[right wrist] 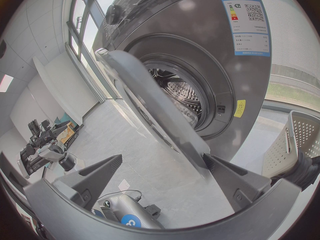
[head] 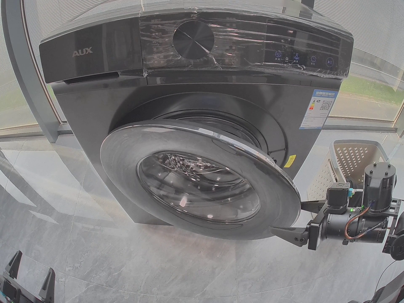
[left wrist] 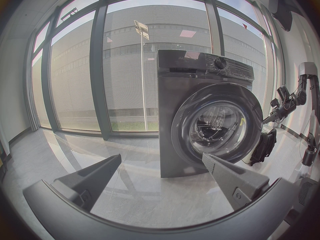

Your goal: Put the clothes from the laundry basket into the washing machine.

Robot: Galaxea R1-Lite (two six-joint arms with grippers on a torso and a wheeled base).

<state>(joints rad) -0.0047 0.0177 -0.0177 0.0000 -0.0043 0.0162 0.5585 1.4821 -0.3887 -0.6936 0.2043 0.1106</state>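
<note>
Clothes (right wrist: 305,171), dark ones, hang on the basket (right wrist: 283,144) at 4 o'clock from the washing machine (head: 105,102), whose door (head: 126,148) edge sits between the spread fingers of the right gripper (right wrist: 161,157), while the left gripper (left wrist: 161,156), fingers spread too, is at 8 o'clock.

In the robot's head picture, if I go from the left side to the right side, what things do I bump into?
First the left gripper, then the washing machine door, then the right gripper, then the laundry basket.
</note>
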